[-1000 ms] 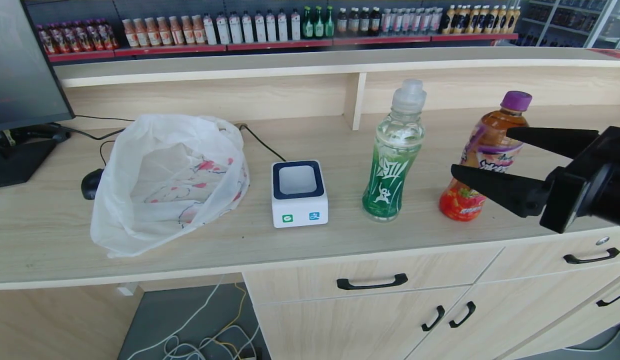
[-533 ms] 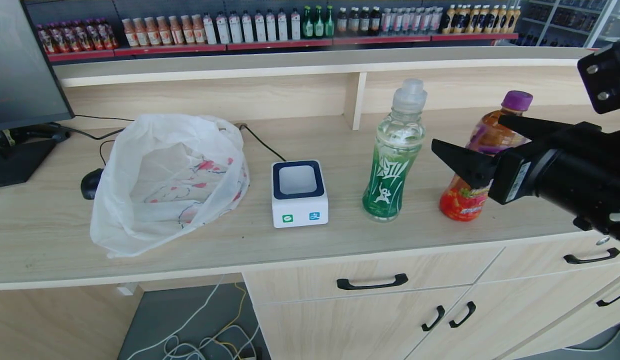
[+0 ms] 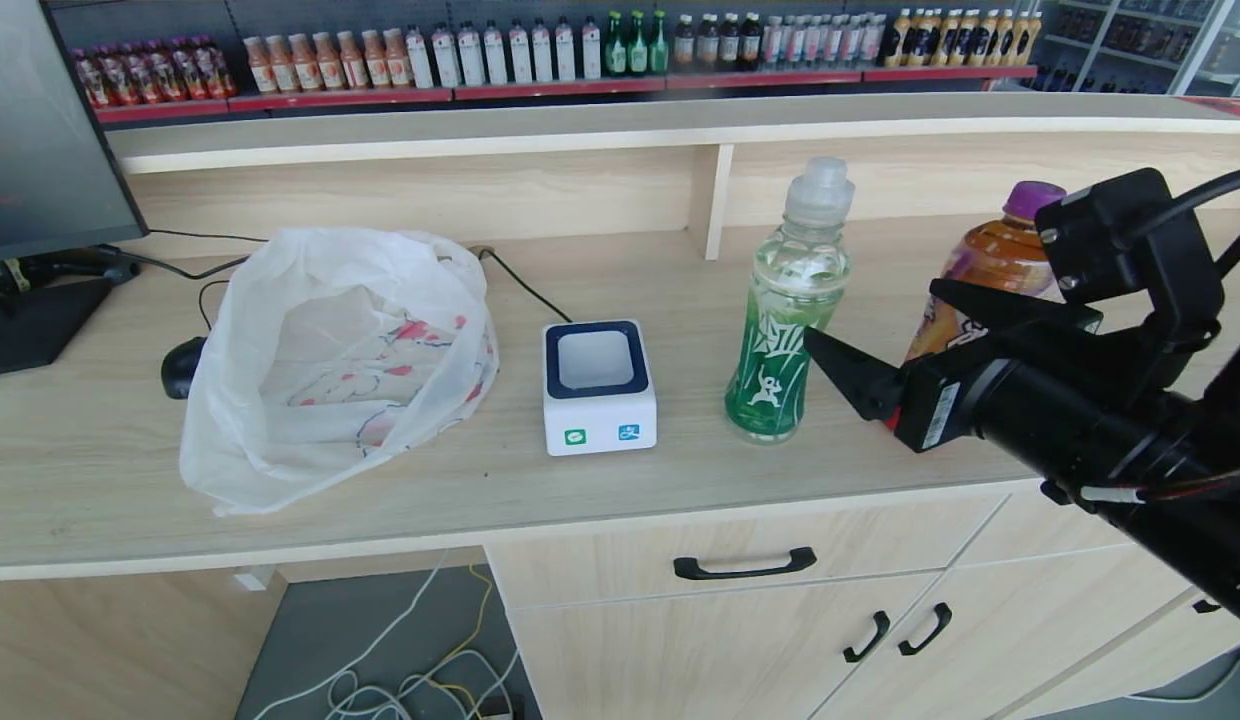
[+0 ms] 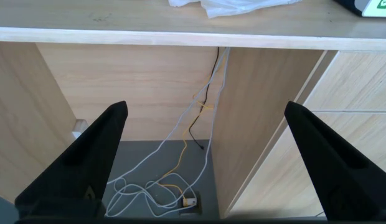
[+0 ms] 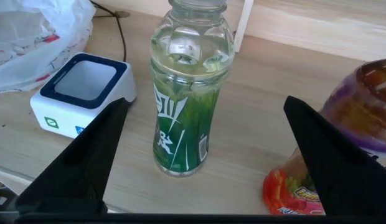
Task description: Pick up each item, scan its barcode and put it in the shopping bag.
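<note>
Shelves of bottled drinks point(image 3: 580, 50) are seen along the top of the frame, behind a light wood counter point(image 3: 100, 450). Right of centre a clear bottle point(image 3: 790, 300) is stood upright, cap up, its green label printed with white brush characters and a small figure. Further right an orange drink bottle point(image 3: 990, 260) with a purple cap is likewise upright, its label partly hidden by the right gripper point(image 3: 868, 308), whose jaws are spread with nothing held. A white scanner point(image 3: 598, 385) marked with two small icons is set at centre, and the shopping bag point(image 3: 330, 360) lies left of it. The left gripper point(image 4: 205, 109) is held below the counter edge, jaws wide apart.
</note>
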`<state>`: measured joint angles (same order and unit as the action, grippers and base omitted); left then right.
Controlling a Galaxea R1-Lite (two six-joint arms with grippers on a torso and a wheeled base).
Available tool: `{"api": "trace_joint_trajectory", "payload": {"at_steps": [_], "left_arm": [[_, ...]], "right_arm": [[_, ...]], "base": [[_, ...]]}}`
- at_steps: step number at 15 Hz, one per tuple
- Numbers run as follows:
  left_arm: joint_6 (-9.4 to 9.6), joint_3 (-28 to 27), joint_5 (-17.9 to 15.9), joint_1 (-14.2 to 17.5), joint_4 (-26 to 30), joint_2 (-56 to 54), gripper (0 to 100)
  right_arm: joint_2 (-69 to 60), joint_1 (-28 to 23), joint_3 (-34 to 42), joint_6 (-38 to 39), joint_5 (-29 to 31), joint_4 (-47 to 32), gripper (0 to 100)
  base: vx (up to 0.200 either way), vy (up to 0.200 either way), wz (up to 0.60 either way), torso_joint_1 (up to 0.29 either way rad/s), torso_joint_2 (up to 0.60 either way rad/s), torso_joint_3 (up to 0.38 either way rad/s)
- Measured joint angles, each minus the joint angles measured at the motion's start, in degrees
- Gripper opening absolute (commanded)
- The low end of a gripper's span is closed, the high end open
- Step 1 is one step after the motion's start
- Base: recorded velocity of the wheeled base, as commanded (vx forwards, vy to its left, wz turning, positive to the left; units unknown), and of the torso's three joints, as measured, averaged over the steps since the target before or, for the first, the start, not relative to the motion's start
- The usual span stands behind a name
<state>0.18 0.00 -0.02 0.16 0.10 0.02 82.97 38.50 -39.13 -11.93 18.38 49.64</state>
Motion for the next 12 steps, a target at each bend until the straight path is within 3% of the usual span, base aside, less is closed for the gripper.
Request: {"api": "trace_joint_trajectory", "payload": {"at_steps": [2,7,12], "left_arm": [[0.00,0.0,0.0,0.0,0.0,0.0,100],[0.00,0.0,0.0,0.0,0.0,0.0,100],[0.00,0.0,0.0,0.0,0.0,0.0,100]], "right_arm": [[1.2,0.1,1.0,0.0,0.1,2.8,100],[8.9,0.2,4.9,-0.2,3.4,24.4,100],[13.9,0.1,5.4,-0.2,4.5,25.6,100]], "base": [[0.000,0.000,0.00,0.000,0.00,0.000],[0.000,0.000,0.00,0.000,0.00,0.000],[0.000,0.000,0.00,0.000,0.00,0.000]]}}
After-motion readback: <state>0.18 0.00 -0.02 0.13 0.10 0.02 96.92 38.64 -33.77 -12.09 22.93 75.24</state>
